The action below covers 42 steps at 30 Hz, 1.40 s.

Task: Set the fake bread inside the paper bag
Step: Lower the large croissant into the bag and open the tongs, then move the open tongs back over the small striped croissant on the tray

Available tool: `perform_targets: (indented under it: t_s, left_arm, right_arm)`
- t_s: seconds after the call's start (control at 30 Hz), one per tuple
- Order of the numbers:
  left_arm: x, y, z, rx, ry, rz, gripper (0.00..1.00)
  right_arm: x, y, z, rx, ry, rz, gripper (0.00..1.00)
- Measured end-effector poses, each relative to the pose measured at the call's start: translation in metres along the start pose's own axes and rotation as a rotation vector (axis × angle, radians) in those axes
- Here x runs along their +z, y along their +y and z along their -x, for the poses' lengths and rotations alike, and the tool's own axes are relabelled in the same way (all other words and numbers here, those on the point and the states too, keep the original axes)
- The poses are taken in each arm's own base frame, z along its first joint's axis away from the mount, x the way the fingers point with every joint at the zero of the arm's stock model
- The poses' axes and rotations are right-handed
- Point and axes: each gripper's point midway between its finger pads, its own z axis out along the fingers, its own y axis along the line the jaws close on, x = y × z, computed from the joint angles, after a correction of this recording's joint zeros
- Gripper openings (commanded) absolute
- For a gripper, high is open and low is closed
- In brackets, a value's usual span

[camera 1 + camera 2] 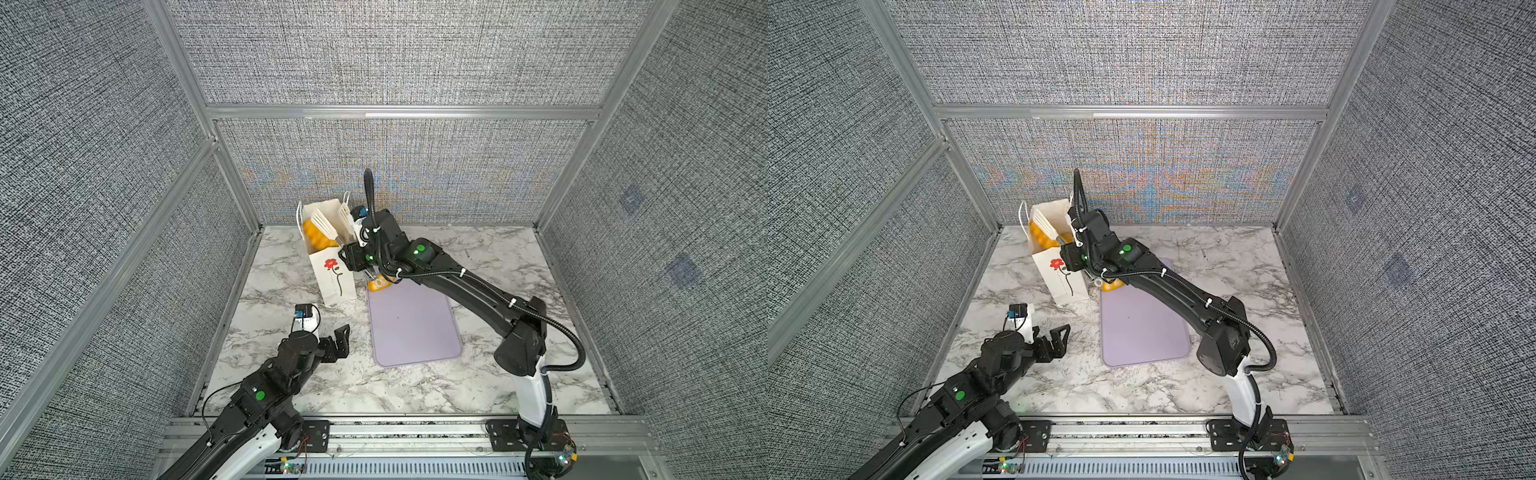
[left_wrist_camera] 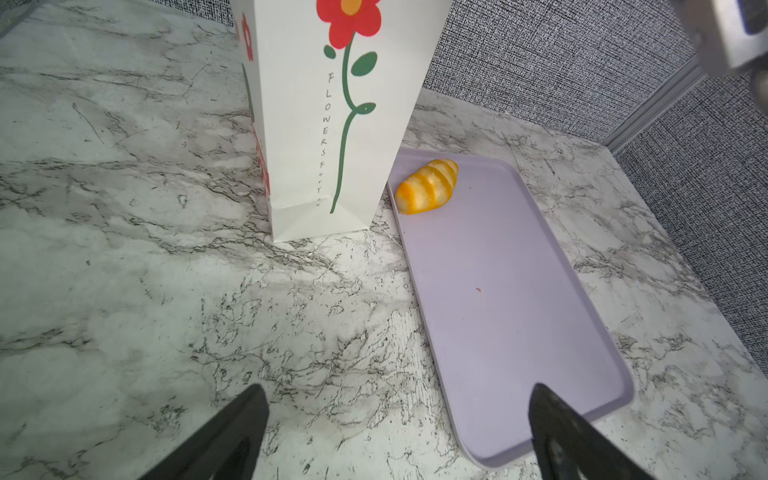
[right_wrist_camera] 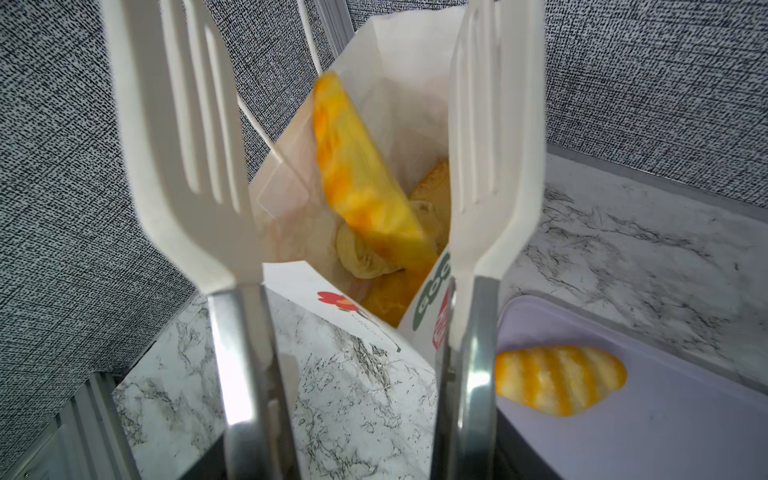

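The right gripper (image 1: 332,220), its white slotted paddles spread apart, hangs over the open mouth of the bag (image 1: 334,276). A long golden pastry (image 3: 361,166), blurred, shows between the paddles there, and the wrist view shows it touching neither. More bread (image 3: 365,257) lies heaped below it inside the bag. The bag stands upright near the far left corner of the surface (image 1: 498,249), close to the back wall (image 1: 395,62) and the aluminium frame (image 1: 232,174) on the left, which leaves little room on those two sides. Its near right corner is just beside the far left corner of a lilac tray (image 1: 415,332); whether the two touch cannot be told. One striped roll (image 2: 428,187) lies at that far left corner of the tray, close to the bag's base. In both top views the right arm (image 1: 469,286) reaches across above the roll and half hides it. The rest of the tray is bare. The left gripper (image 1: 334,347) sits over the surface in front of the bag and left of the tray, well apart from both, with its black jaws wide and nothing between them. Open marble-patterned surface runs in front of the tray and to its right. Grey woven panels in aluminium framing close the cell at the back and on both sides.
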Motion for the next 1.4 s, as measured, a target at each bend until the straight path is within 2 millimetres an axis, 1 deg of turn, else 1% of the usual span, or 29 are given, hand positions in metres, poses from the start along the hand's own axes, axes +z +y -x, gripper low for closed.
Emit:
perform_targets:
  t_s: [0.13,0.23,0.33,0.43,0.5,0.57,0.67,0.73,0.8,0.9,1.0,1.23,1.4]
  left_arm:
    - [0.000,0.000,0.000,0.000,0.000,0.000,0.99]
    - [0.000,0.000,0.000,-0.001,-0.002,-0.001,0.99]
    - [-0.002,-0.001,0.002,-0.005,-0.010,-0.006,0.99]
    - [-0.003,-0.001,0.003,-0.008,-0.015,-0.009,0.99]
    - [-0.003,-0.001,0.003,-0.008,-0.015,-0.010,0.99]
    - [-0.003,-0.001,0.002,-0.008,-0.013,-0.009,0.99]
    - [-0.001,0.000,0.001,-0.009,-0.006,-0.005,0.99]
    - [0.001,0.000,-0.003,-0.009,0.006,-0.005,0.99]
    - [0.002,0.001,-0.006,-0.008,0.013,-0.003,0.99]
    - [0.003,0.001,-0.009,-0.007,0.023,-0.005,0.99]
    - [0.004,0.001,-0.011,-0.010,0.031,-0.007,0.99]
    - [0.006,0.002,-0.015,-0.023,0.038,-0.007,0.99]
    - [0.006,0.003,-0.017,-0.028,0.037,-0.009,0.99]
  right_arm:
    - [-0.007,0.001,0.004,-0.010,-0.012,0.001,0.63]
    - [-0.015,-0.001,0.002,-0.023,-0.008,-0.006,0.63]
    - [-0.031,-0.004,-0.002,-0.046,-0.009,-0.024,0.63]
    - [-0.050,-0.014,-0.010,-0.069,-0.007,-0.065,0.63]
    - [-0.061,-0.024,-0.020,-0.087,0.002,-0.105,0.62]
    - [-0.069,-0.039,-0.033,-0.101,0.019,-0.156,0.62]
    - [-0.073,-0.070,-0.059,-0.102,0.068,-0.242,0.62]
    - [-0.073,-0.091,-0.082,-0.098,0.118,-0.298,0.62]
    - [-0.071,-0.109,-0.104,-0.089,0.164,-0.343,0.61]
    - [-0.063,-0.125,-0.134,-0.082,0.235,-0.384,0.60]
    - [-0.048,-0.134,-0.152,-0.078,0.292,-0.412,0.59]
    - [-0.007,-0.143,-0.177,-0.092,0.398,-0.447,0.56]
    - [0.017,-0.149,-0.184,-0.131,0.452,-0.477,0.53]
